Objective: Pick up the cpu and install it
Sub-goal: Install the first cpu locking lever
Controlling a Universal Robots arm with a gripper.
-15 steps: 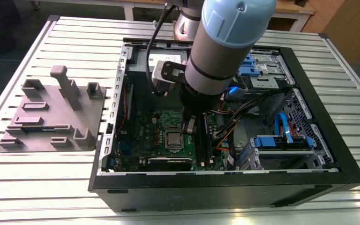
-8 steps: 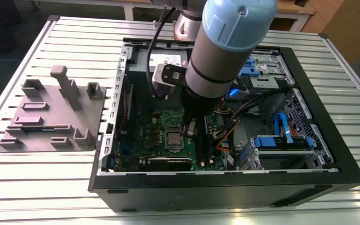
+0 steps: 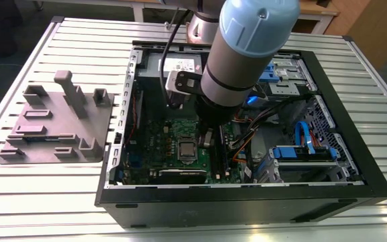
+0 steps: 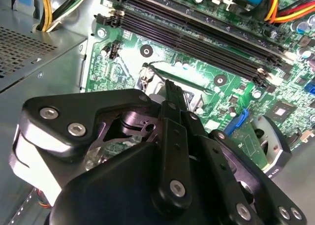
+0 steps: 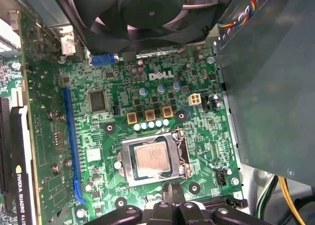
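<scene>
The cpu (image 5: 153,159) is already lying flat in the motherboard (image 5: 128,116) socket, near the board's middle. The gripper (image 5: 172,189) is hovering just beside it, jaws together and holding nothing.

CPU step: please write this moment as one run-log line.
cpu: lying in socket frame on motherboard | gripper: above board beside socket, holds nothing visible | computer case: open
</scene>
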